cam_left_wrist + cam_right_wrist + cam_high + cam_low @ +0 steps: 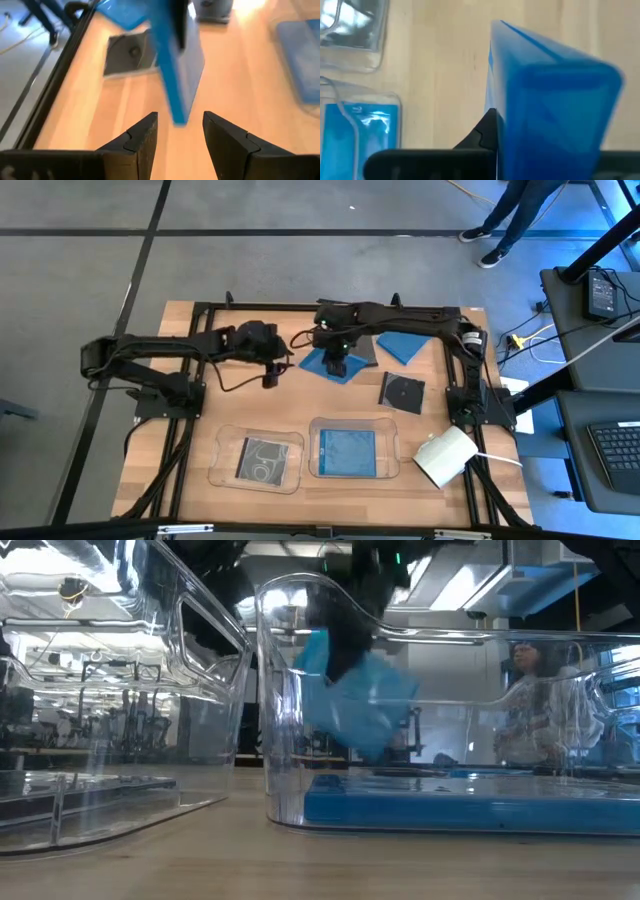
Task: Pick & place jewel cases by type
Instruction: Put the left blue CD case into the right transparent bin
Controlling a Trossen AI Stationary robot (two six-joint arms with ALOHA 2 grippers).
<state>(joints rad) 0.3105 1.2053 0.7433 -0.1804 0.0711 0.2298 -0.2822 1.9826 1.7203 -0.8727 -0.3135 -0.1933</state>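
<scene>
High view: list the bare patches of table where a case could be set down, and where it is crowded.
Free: bare table left of the black-case tray, and wood between the trays and the black case. Crowded: the far middle, where the right gripper holds a blue case beside the left gripper.

A robotics laboratory or test workshop. A wooden table [330, 490] in a black metal frame [190, 310] stands on a grey floor [300, 260] marked with dark lines; two dark robot arms [160, 360] are mounted on it. At three o'clock, desks carry a keyboard [612, 450] and a power adapter [606, 292], with loose cables [530, 340] between. The level view shows ceiling lights [480, 580] and a standing person [525, 710] beyond.
</scene>
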